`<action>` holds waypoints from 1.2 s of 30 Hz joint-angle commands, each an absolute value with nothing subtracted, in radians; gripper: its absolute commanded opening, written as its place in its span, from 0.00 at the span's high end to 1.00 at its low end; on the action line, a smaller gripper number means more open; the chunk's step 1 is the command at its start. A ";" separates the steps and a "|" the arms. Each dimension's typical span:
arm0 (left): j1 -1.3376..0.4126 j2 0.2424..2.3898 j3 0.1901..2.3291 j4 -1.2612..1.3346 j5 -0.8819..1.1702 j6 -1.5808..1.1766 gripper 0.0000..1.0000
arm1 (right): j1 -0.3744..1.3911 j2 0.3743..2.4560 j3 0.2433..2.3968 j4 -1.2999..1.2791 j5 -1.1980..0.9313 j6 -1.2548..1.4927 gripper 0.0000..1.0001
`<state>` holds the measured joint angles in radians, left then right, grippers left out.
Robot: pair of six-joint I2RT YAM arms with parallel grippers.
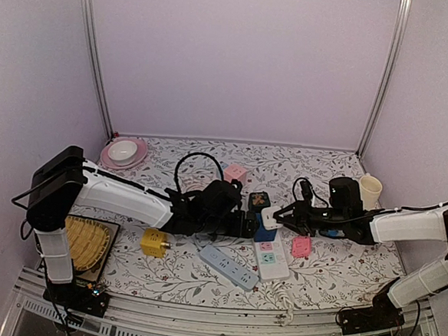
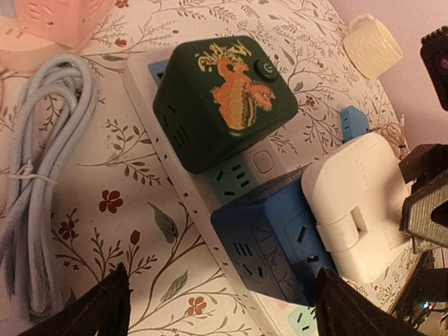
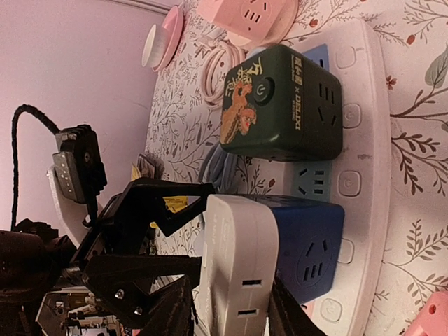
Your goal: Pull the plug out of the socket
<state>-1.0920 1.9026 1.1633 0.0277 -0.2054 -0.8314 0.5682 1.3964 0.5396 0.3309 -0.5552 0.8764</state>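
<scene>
my left gripper hangs spread about as wide as it goes, with nothing in it. the blue socket cube sits on the white power strip in the gap between my two left fingertips, nearer the right-hand one. the white plug is pushed into that cube's side, just above and outside the same fingertip, so none of my left fingers touch it. further ahead of the tips a dark green cube stands on the same strip, a little apart from the blue one. a coiled pale cable lies ahead of my left-hand fingertip, off to its outer side.

my right gripper is drawn in narrow around the white plug, a finger along each of its sides and, as far as i can see, pressed against it. the plug lies squarely between those fingers and runs on past their tips, still seated against the blue cube. the green cube lies further ahead of my right fingers.
</scene>
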 commanded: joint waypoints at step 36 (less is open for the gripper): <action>-1.084 1.930 1.184 0.008 -0.223 -0.815 0.09 | 0.538 1.297 0.571 0.433 -0.659 0.985 0.95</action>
